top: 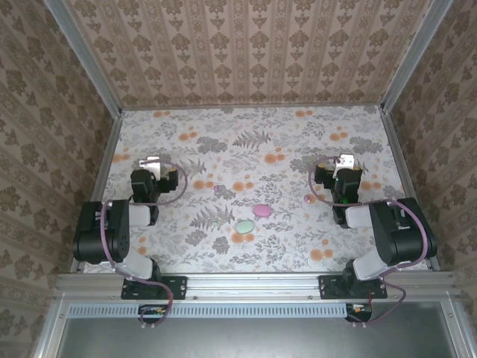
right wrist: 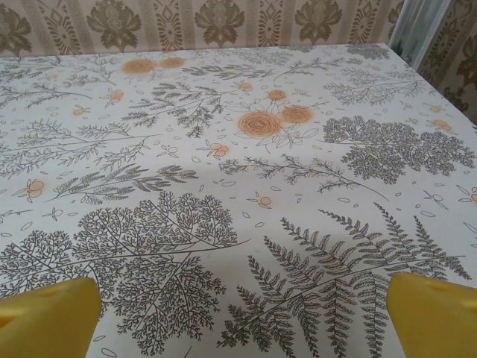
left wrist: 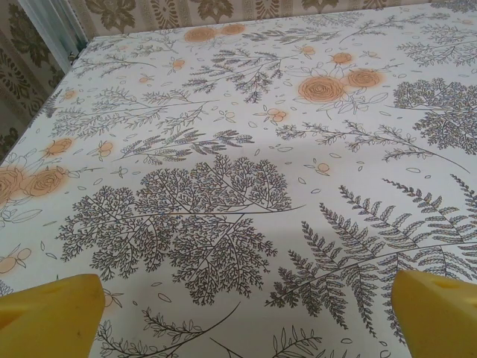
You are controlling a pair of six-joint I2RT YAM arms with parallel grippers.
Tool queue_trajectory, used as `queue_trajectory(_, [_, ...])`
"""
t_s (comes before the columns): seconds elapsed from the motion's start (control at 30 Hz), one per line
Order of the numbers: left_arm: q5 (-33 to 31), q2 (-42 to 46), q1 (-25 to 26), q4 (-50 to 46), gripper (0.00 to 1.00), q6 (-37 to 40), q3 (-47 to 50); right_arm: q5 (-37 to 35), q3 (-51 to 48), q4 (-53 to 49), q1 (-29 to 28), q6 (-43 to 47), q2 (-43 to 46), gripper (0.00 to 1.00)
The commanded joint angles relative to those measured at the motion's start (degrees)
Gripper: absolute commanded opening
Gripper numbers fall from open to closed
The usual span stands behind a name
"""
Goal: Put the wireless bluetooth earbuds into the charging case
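Lying well apart on the flowered table (top: 298, 142), four earbuds are out of their cases: the pinkish earbud (top: 217, 189) sits left of centre, the pale pink earbud (top: 308, 198) sits right of centre, near the right arm, and two faint mint ones lie closer in, one on each side. Between them and nearer the arm bases lie two oval cases, the pink case (top: 262, 211) and the mint case (top: 244, 225) just beside it on its near-left. The cases are too small in the overhead view to tell whether their lids are up. Nothing tall stands between the buds and the cases. Each of the two arms is folded low on its own side, elbow back toward the base rail and wrist pointing at the far wall. The left gripper (top: 153, 162) is left of the pinkish bud, and the right gripper (top: 344, 160) is beyond and to the right of the pale bud. In the wrist views, the left gripper (left wrist: 238, 317) and right gripper (right wrist: 238, 317) are spread wide, their yellow fingertips (left wrist: 52, 313) at the bottom corners with bare printed cloth between them. Patterned wallpaper (top: 253, 45) encloses the table on three sides.
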State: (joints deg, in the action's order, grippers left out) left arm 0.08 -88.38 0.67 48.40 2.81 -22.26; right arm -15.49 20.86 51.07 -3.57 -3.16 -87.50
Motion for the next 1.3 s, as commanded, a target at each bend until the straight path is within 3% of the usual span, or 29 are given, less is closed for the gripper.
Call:
queue_trajectory(0.0, [0.7,0.4,-0.3,-0.3,1.0,0.0,-1.2,0.0,1.2,0.6,0.2,-0.3,-0.3,1.0])
queue_trajectory(0.7, [1.4,0.4,-0.5,-0.2,1.0,-0.1,-1.2,0.5,1.3,0.3,0.4,-0.4,-0.4,1.0])
queue_trajectory(0.9, [2.6,0.5,-0.6,-0.2,1.0,0.4,-1.2,8.4,2.2,-1.5,1.4,1.5,-0.1,1.0])
queue_trajectory(1.1, [3.5,4.6,-0.4,0.9,1.0,0.8,1.3,12.2,1.3,-0.7,1.5,2.9,0.6,1.0])
queue_trajectory(1.27, [2.3,13.8,-0.7,-9.2,1.0,-1.3,0.6,12.7,-0.2,0.2,1.3,3.3,2.9,1.0])
